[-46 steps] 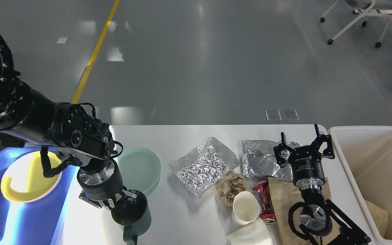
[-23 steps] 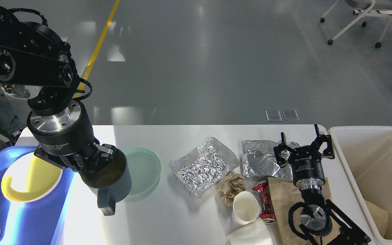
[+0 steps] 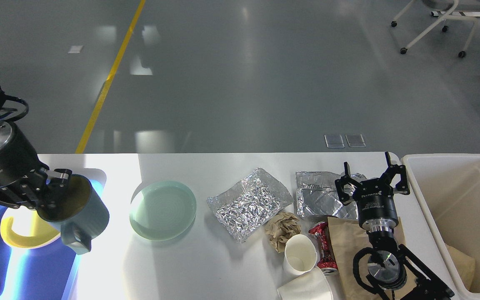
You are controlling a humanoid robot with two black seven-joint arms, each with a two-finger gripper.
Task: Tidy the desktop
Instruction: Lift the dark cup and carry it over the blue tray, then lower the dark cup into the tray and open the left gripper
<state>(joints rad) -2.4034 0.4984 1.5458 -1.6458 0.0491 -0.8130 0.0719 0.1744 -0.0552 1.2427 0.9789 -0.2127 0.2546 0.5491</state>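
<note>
Swung left since 0.5 s ago: left gripper (image 3: pixel 50 193), carrying dark teal mug (image 3: pixel 77 214) from beside pale green plate (image 3: pixel 163 210) over to blue tray (image 3: pixel 36 266) at far left edge. Fingers clamped on mug rim, one inside, one outside; mug tilted, handle pointing down-right, hanging above tray's right edge and partly over yellow plate (image 3: pixel 19 235) lying in tray. Green plate now fully uncovered, resting flat on desktop (image 3: pixel 206 166), w/ nothing on it. Desktop itself: white, spanning frame's lower half from tray at left to beige bin (image 3: pixel 456 200) at right. Unchanged across the frames: right gripper (image 3: pixel 372 177), fingers spread apart, holding nothing, poised over smoother foil sheet (image 3: pixel 319 196) near desktop's far right edge, just beside bin. Crinkled foil sheet (image 3: pixel 248 202) lying mid-desktop, between green plate and smoother foil. Crumpled brown paper ball (image 3: pixel 283 229) touching crinkled foil's near corner. Nearer the front edge, white paper cup (image 3: pixel 300 254) upright; second paper cup (image 3: pixel 306 287) on its side just below, partly cut off by frame. Crushed red can (image 3: pixel 323 246) wedged between upright cup and brown paper bag (image 3: pixel 344 246), bag lying flat under right arm. Bin contents: something tan in lower corner, otherwise unclear. Office chair legs (image 3: pixel 436 25) visible on grey floor, top right.
</note>
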